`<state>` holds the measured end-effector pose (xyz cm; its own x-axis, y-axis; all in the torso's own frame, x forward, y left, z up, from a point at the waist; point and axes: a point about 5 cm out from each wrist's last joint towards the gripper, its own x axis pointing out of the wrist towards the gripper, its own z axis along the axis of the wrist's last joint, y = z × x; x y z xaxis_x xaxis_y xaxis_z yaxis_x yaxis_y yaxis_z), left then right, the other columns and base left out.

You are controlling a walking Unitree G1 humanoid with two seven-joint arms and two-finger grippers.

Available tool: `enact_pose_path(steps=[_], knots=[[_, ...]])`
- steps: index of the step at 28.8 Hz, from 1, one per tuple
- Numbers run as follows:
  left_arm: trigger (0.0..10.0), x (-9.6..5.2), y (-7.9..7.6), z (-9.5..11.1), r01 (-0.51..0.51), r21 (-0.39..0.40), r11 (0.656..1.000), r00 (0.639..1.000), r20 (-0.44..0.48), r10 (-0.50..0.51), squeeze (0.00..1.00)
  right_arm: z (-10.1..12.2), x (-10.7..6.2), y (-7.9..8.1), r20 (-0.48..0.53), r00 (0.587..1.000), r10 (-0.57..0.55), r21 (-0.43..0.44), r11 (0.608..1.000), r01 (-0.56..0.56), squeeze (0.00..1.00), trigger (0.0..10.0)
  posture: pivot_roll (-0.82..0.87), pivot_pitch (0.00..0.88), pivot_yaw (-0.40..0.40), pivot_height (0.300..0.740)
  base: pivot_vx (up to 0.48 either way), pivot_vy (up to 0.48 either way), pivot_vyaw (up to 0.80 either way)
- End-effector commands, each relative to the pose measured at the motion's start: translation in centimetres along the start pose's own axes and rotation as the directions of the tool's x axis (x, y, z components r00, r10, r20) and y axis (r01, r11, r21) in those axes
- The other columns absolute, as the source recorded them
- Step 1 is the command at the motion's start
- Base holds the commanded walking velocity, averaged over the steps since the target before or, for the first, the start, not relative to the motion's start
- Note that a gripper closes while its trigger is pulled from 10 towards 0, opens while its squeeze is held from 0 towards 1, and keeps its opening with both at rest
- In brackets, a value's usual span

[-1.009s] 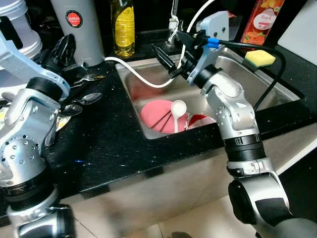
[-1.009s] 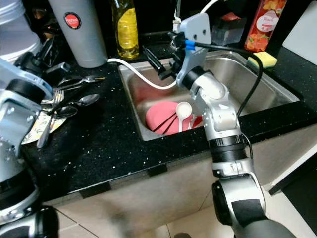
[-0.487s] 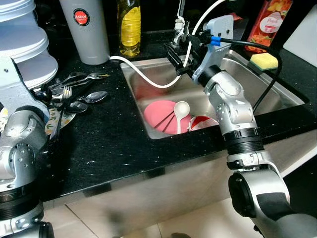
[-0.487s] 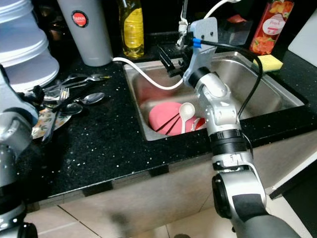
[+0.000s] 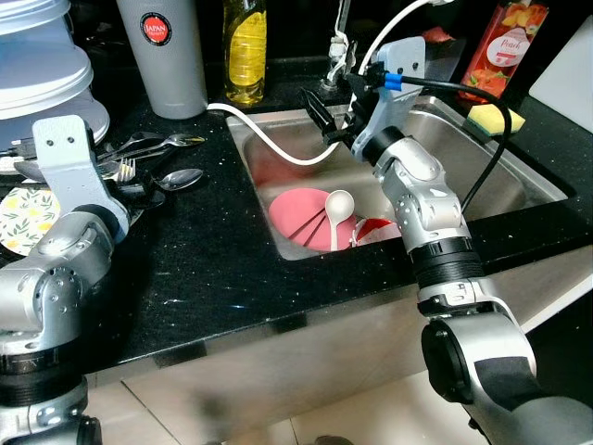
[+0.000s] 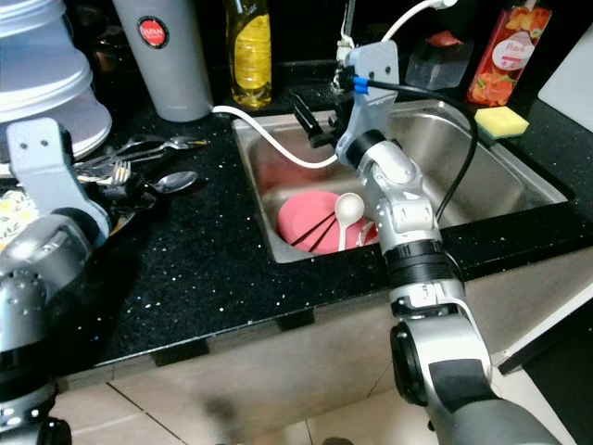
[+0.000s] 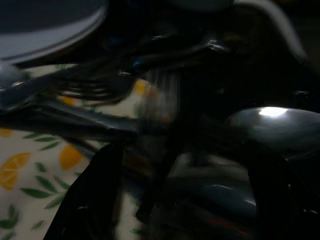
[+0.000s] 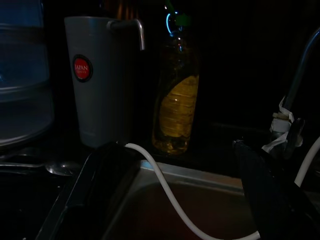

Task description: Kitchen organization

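The black tabletop [image 5: 213,269] carries a steel sink [image 5: 519,158]. The right arm reaches up over it, bent at the elbow, its right tool [image 5: 324,116] spread open above the pink plate [image 5: 295,211] and white spoon [image 5: 334,209]. The left tool [image 6: 130,190] lies low among the cutlery [image 5: 162,176] beside a lemon-print plate [image 5: 23,218]; whether it is open or closed I cannot tell.

"JAPAN" on grey canister [image 8: 102,80]

This was a home kitchen: a steel sink [image 5: 519,158] was sunk into a black speckled desk [image 5: 213,269], with pink dishes [image 5: 301,213] lying in it. Loose spoons [image 5: 171,181], a yellow sponge [image 5: 489,118], an oil bottle [image 5: 246,51] and a grey thermos jug [image 5: 171,51] stood around it.
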<state>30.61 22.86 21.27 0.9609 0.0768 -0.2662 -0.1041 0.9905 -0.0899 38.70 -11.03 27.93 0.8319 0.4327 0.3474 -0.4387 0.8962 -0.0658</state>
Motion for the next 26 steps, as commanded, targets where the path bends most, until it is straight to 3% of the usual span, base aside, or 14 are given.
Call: enact_pose_path(steps=[1, 2, 3, 4, 5, 6, 13, 26], knots=[[6.1, 0.5, 1.4, -1.3, -0.086, 0.02, 0.996, 0.993, -0.078, 0.088, 0.0, 0.5, 0.2, -0.1, 0.024, 1.0, -0.007, 0.005, 1.0, 0.007, 0.0, 10.0, 0.09, 0.0, -0.044, 0.74, 0.0, 0.0, 0.0], [6.1, 0.5, 1.4, -1.3, -0.086, 0.02, 0.996, 0.993, -0.078, 0.088, 0.0, 0.5, 0.2, -0.1, 0.024, 1.0, -0.007, 0.005, 1.0, 0.007, 0.0, 10.0, 0.09, 0.0, -0.044, 0.74, 0.0, 0.0, 0.0], [2.6, 0.5, 1.6, -1.8, -0.088, 0.015, 0.996, 0.991, -0.101, 0.089, 0.0, 0.5, 0.1, -0.2, 0.024, 1.0, -0.009, 0.003, 1.0, 0.009, 0.0, 10.0, 0.08, 0.0, -0.042, 0.74, 0.0, 0.0, 0.0], [2.6, 0.5, 1.6, -1.8, -0.088, 0.015, 0.996, 0.991, -0.101, 0.089, 0.0, 0.5, 0.1, -0.2, 0.024, 1.0, -0.009, 0.003, 1.0, 0.009, 0.0, 10.0, 0.08, 0.0, -0.042, 0.74, 0.0, 0.0, 0.0], [0.8, 0.5, 1.6, -2.4, -0.087, 0.007, 0.996, 0.989, -0.123, 0.087, 0.0, 0.5, 0.0, -0.3, 0.022, 1.0, -0.013, 0.001, 1.0, 0.013, 0.0, 10.0, 0.08, 0.0, -0.039, 0.74, 0.0, 0.0, 0.0], [0.0, 0.5, 1.6, -2.9, -0.079, 0.001, 0.997, 0.986, -0.144, 0.079, 0.0, 0.4, -0.1, -0.4, 0.021, 1.0, -0.017, -0.003, 1.0, 0.017, 0.0, 10.0, 0.07, 0.0, -0.034, 0.74, 0.0, 0.0, 0.0], [0.0, 0.7, 1.1, -3.4, -0.061, 0.013, 0.998, 0.985, -0.159, 0.062, 0.0, 0.6, -0.5, -1.1, 0.027, 0.999, -0.041, -0.015, 0.999, 0.041, 0.0, 10.0, 0.04, 0.0, -0.021, 0.74, 0.0, 0.0, 0.0], [0.0, 1.1, 0.5, -1.8, -0.151, 0.06, 0.987, 0.986, -0.056, 0.154, 0.0, 1.6, -0.6, -1.5, 0.053, 0.997, -0.054, -0.034, 0.998, 0.056, 0.0, 10.0, 0.0, 0.0, -0.006, 0.74, 0.0, 0.0, 0.0]])
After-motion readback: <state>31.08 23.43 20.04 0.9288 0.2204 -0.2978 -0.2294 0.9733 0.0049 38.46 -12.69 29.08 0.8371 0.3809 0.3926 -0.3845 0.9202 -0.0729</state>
